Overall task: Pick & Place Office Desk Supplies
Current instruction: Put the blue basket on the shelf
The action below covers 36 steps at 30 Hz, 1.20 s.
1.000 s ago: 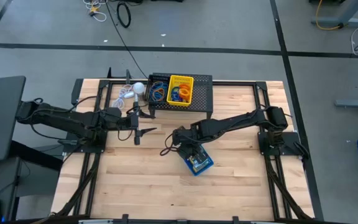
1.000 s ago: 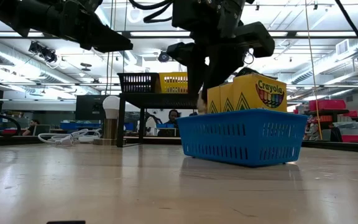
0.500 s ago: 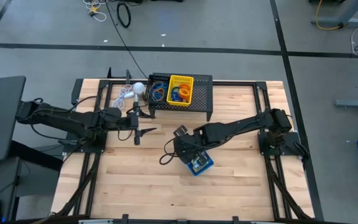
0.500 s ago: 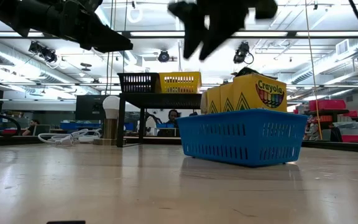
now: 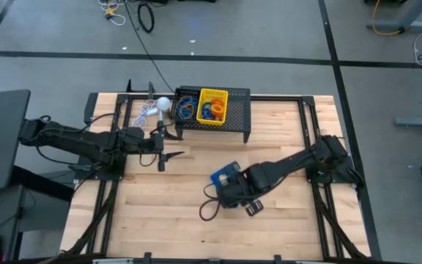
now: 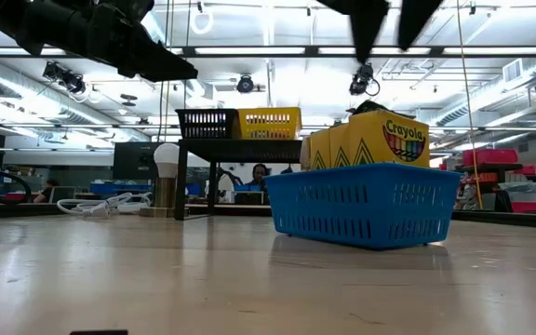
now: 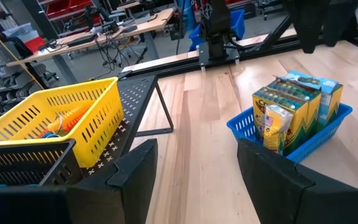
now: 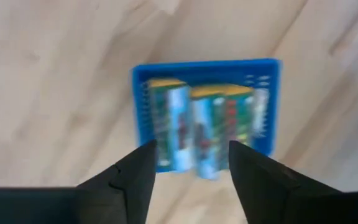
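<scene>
The blue mesh tray [image 6: 366, 207] rests on the table with several yellow-green crayon boxes [image 6: 372, 140] standing upright in it. My right gripper [image 8: 191, 168] hangs open above the tray, clear of it; the low view shows only its fingertips [image 6: 380, 23] at the picture's top. From overhead, my right gripper [image 5: 234, 192] hides most of the tray [image 5: 226, 174]. The yellow tray [image 5: 213, 105] and the black tray [image 5: 187, 106], both holding coloured rubber bands, sit on the black mesh stand [image 5: 237, 117]. My left gripper [image 5: 163, 143] waits open, near the stand's left end.
A white round object with a cord [image 5: 161, 104] lies left of the stand at the table's far side. Bare wooden tabletop [image 5: 160, 213] stretches along the near edge. The arms' black base frames [image 5: 321, 172] stand at either side.
My right gripper has risen out of the blue tray and swung toward the table's near edge, rolling a little; its fingers stand wider apart than before. The crayon boxes and the tray have stayed where they were.
</scene>
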{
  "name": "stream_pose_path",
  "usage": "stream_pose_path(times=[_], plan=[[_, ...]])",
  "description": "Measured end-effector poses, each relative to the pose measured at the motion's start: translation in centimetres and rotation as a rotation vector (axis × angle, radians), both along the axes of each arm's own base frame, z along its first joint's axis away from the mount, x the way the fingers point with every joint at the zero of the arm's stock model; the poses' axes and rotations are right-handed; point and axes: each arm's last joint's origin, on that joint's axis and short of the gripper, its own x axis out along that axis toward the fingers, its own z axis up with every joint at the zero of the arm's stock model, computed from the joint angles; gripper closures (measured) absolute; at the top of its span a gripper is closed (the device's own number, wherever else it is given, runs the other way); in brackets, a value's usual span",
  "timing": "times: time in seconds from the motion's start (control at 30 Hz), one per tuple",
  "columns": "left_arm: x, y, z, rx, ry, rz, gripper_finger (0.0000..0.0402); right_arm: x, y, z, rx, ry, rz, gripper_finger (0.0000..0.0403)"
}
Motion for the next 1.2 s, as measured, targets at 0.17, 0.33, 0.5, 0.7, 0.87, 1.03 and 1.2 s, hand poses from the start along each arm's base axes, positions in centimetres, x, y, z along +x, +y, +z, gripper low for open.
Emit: stream_pose_path(times=[0.17, 0.33, 0.5, 0.7, 0.87, 1.03, 1.2], plan=[[0.0, 0.0, 0.0, 0.0, -0.001, 0.0, 0.0175, -1.1, 2.5, 0.0, 0.07, 0.002, -0.084, 0.0181], [0.0, 0.0, 0.0, 0.0, -0.001, 0.0, 0.0175, -2.3, 4.7, -2.2, 0.034, -0.004, -0.097, 0.0179], [0.0, 0.0, 0.0, -0.002, -0.002, -0.012, 0.0175, -3.4, 5.3, -6.9, -0.02, 0.035, -0.106, 0.0179], [0.0, -0.1, 0.0, -0.005, -0.002, -0.027, 0.0175, -3.7, 4.9, -9.9, -0.026, 0.017, -0.115, 0.0179], [0.0, -0.1, 0.0, -0.005, -0.003, -0.027, 0.0175, -3.6, 4.4, -10.5, -0.044, -0.016, -0.123, 0.0179], [0.0, -0.1, 0.0, -0.005, -0.004, -0.027, 0.0175, -3.2, 3.9, -10.6, -0.065, -0.028, -0.095, 0.0179], [0.0, -0.1, 0.0, -0.009, -0.005, -0.026, 0.0175, -2.9, 3.4, -10.5, -0.068, -0.027, -0.101, 0.0179]])
